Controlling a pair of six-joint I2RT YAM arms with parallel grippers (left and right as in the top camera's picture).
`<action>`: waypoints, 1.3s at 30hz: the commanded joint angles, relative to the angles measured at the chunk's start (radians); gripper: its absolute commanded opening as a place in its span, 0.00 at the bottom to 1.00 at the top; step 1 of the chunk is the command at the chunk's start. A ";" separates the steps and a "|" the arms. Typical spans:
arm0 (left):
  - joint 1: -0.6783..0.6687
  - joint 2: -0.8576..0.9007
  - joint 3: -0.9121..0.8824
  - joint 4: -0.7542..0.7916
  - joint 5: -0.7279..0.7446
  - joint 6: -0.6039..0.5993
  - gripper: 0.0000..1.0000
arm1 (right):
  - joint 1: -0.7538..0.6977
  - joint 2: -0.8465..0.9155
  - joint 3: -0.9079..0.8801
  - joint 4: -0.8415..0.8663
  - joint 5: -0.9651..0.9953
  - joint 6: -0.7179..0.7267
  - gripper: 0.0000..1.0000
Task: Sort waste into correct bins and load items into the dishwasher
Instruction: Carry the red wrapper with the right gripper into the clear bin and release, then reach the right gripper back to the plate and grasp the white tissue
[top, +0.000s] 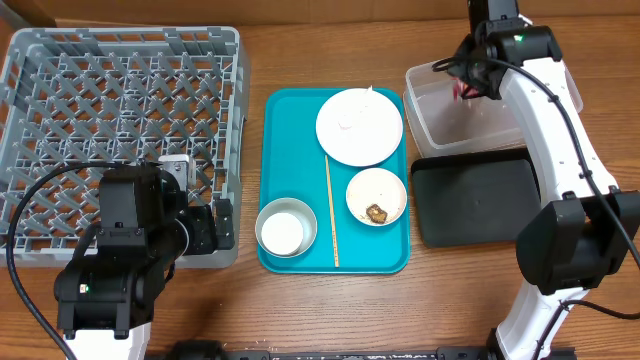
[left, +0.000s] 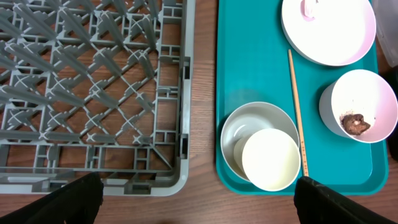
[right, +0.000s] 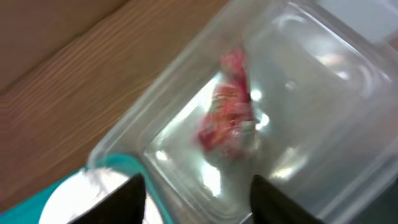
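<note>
Red-and-white snack wrapper (right: 230, 115): located within the outline of the clear plastic tub (right: 311, 74), seen blurred through the right wrist camera. Whether it rests on the tub floor cannot be told. Nothing grips it.

Right gripper (right: 198, 186): positioned over the tub at the far right of the table. Jaws spread apart, with nothing between the two fingers.

Black tray (top: 475, 195): just in front of the tub, nearly touching it; no contents visible.

Teal tray (top: 290, 150): between the bins and the rack. It carries:
- white plate (top: 359, 126), far end
- pale pinkish bowl (top: 377, 195), near right, holding a brown food scrap (top: 376, 212)
- light grey bowl (top: 286, 228), near left, with the white cup (left: 270, 158) seated inside it
- wooden stick (top: 331, 210), lying lengthwise between the two bowls, its far end beside the plate

Grey dish rack (top: 120, 110): left of the teal tray, no dishes visible in it.

Left gripper (left: 196, 199): held above the near right corner of the rack. Jaws fully spread and holding nothing; the wrist camera looks down on the rack edge, the grey bowl and the cup
</note>
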 joint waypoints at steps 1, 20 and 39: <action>-0.006 0.002 0.021 0.003 0.007 -0.014 1.00 | 0.024 -0.039 0.005 0.045 -0.112 -0.118 0.63; -0.006 0.002 0.021 0.002 0.008 -0.014 1.00 | 0.296 0.153 0.003 0.252 -0.202 -0.248 0.87; -0.006 0.002 0.021 0.002 0.008 -0.014 1.00 | 0.324 0.356 0.003 0.283 -0.191 -0.054 0.54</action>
